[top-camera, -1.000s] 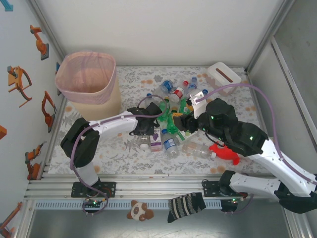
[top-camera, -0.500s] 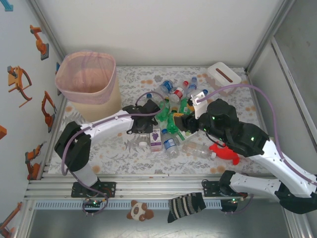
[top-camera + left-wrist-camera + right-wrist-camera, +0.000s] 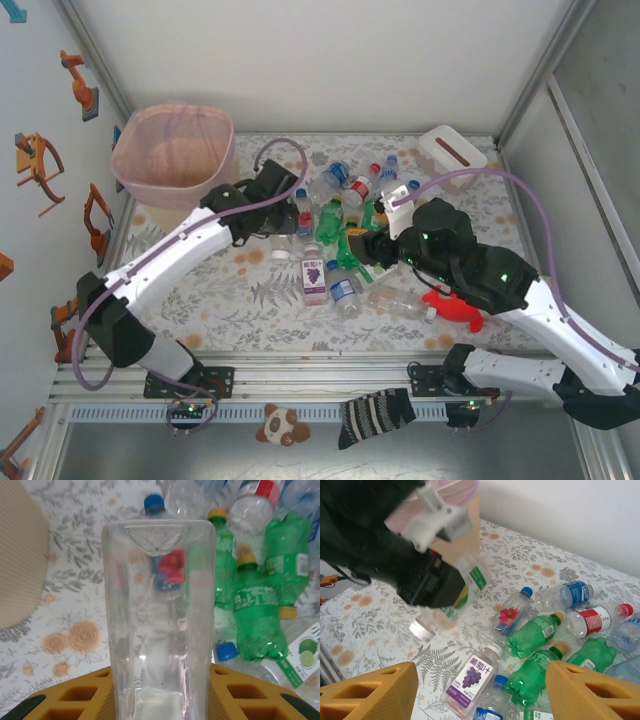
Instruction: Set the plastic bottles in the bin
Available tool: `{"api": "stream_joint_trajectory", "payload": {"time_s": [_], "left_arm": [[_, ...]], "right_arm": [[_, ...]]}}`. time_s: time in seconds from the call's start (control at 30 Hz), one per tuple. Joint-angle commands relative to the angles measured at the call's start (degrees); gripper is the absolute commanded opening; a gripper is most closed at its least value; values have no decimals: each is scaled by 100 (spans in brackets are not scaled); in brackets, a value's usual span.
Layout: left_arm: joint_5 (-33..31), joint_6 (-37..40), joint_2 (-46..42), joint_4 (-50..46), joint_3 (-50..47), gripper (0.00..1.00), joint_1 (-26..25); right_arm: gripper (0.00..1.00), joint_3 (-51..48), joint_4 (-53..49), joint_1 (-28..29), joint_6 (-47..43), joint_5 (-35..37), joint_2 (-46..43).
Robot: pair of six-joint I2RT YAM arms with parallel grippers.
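Observation:
My left gripper (image 3: 160, 700) is shut on a clear plastic bottle (image 3: 159, 615) with a green label and white cap (image 3: 422, 629), held off the table between the bin and the pile. From above, the left gripper (image 3: 268, 212) is just right of the cream bin (image 3: 180, 165) with its pink liner. My right gripper (image 3: 480, 695) stands open and holds nothing, hovering over the pile of bottles (image 3: 345, 215). Under it lie a purple grape-label bottle (image 3: 475, 677), green bottles (image 3: 535, 635) and a red-labelled one (image 3: 592, 620).
A red toy figure (image 3: 455, 305) lies right of the pile under my right arm. A white tissue box (image 3: 452, 150) stands at the far right. A striped sock (image 3: 375, 415) and a small panda toy (image 3: 282, 425) sit on the near rail. Walls close in both sides.
My left arm has lifted the clear bottle out of the pile and swung it up and left toward the bin. The right arm has stayed put.

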Motion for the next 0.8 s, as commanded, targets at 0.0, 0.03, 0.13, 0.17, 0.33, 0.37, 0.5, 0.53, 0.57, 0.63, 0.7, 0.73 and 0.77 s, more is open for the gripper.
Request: {"api": "stream_joint_trajectory", "payload": {"time_s": [0.0,0.03,0.13,0.17,0.33,0.37,0.5,0.53,0.57,0.63,0.7,0.73,0.77], "left_arm": [[55,498,-337,-418,419,40,128],[63,581,-389,-474,553,40,191],[31,820,-456,-713,944,40,356],[36,903,-478,-803,1091,40,431],[-26,1334,-433,-1141,1775,40,868],[11,1409,-419,-1189,1899,40,984],[180,1696,-373,-1274,2360,40,1506],[219,1820,-356,-1287,2458,40,1620],[221,1917,-320,-1303,2556,40,1779],[283,2056,-233,-1336,2815,40,2065],[453,2180,-117,-1339,3099,40,2322],[530,2263,-24,-1336,3265,40,2459],[600,2337,72,-1351,3429,39,2579]], "right_arm": [[68,96,80,38,-63,-84,22],[68,119,90,38,-72,-93,42],[68,147,126,42,-94,-121,61],[68,150,137,41,-107,-135,79],[68,185,225,43,-158,-167,115],[68,193,234,42,-165,-165,119],[68,229,235,39,-174,-165,162],[67,229,243,39,-167,-170,166],[67,229,257,43,-169,-166,172],[67,227,268,40,-166,-166,174],[67,235,274,34,-171,-158,178],[67,242,274,42,-164,-158,189],[67,262,274,43,-169,-170,200]]}}
